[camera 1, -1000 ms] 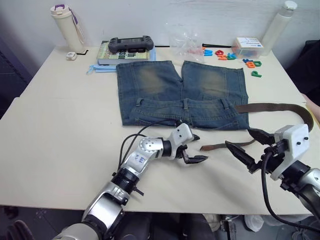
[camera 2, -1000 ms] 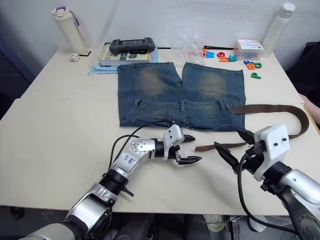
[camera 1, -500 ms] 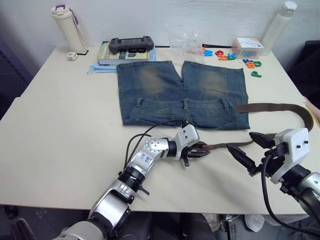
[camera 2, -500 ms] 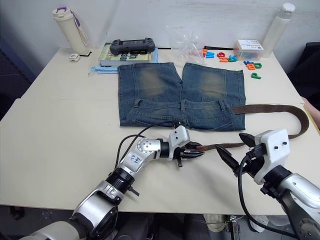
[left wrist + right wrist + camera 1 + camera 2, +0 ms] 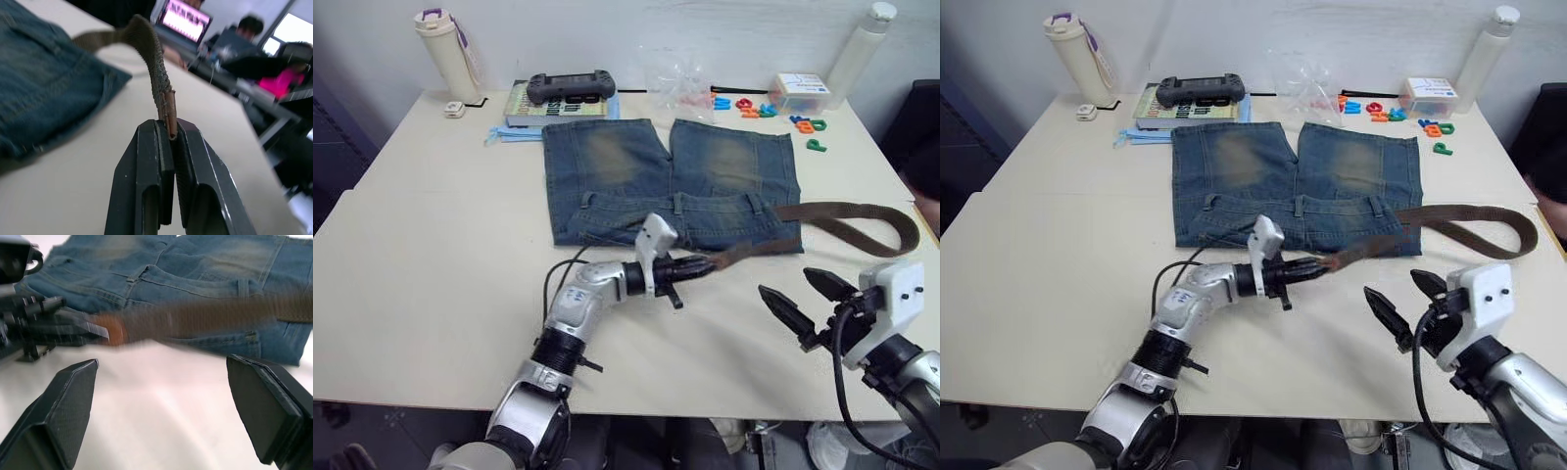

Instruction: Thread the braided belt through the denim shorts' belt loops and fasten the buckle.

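The denim shorts [image 5: 671,181] lie flat mid-table, waistband toward me, with belt loops [image 5: 677,204] along it. The braided belt [image 5: 862,208] runs from the waistband's right end, curves around at the far right and comes back along the shorts' near edge. My left gripper [image 5: 700,266] is shut on the belt's tan tip [image 5: 169,105] just in front of the waistband, holding it slightly off the table. To the right, near the table's front edge, my right gripper [image 5: 786,284] stands open and holds nothing. The buckle is out of view.
At the back stand a white bottle [image 5: 440,49], a game controller [image 5: 570,86] on a book, a clear plastic bag [image 5: 680,78], coloured letters [image 5: 773,106], a small white box [image 5: 798,90] and another bottle [image 5: 862,49]. A person's hand shows at the far right edge.
My left gripper went from open to shut on the belt tip and carried it up toward the waistband. My right gripper drew back slightly toward the front edge.
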